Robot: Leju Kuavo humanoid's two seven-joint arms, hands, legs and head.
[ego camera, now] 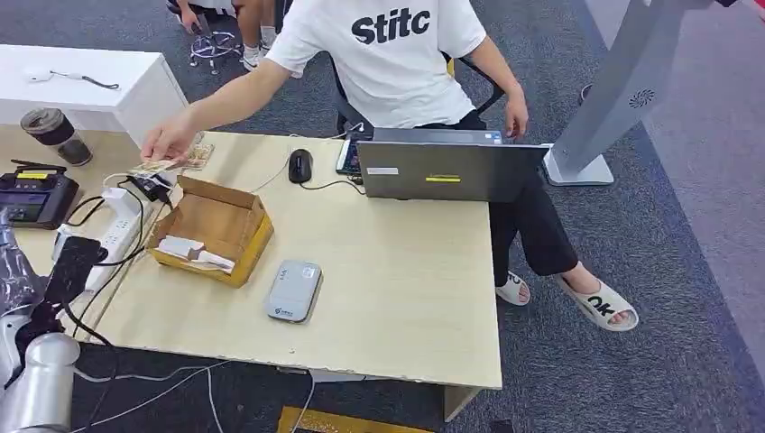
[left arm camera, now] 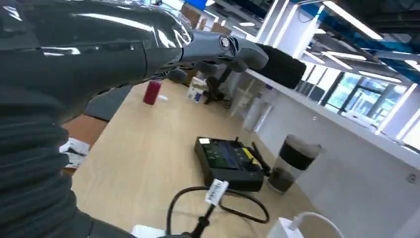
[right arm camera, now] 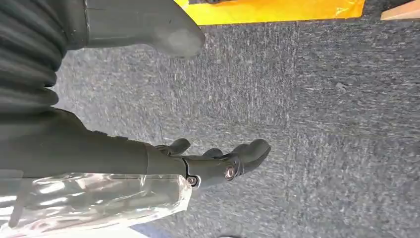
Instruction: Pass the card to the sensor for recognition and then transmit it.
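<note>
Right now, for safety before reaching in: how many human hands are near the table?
2: one hand at the table's far left corner, the other hand just behind the laptop.

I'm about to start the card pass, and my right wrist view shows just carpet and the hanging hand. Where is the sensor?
Observer: The grey card reader lies flat on the table, just right of the cardboard box.
Operator: Where would I pick up a card?
Observer: What look like white cards lie inside that box, at its near end.
Operator: Is anyone close to the work area?
Observer: Yes. A person sits behind the table, and the person's hand reaches over the far left corner, just beyond the box.
</note>
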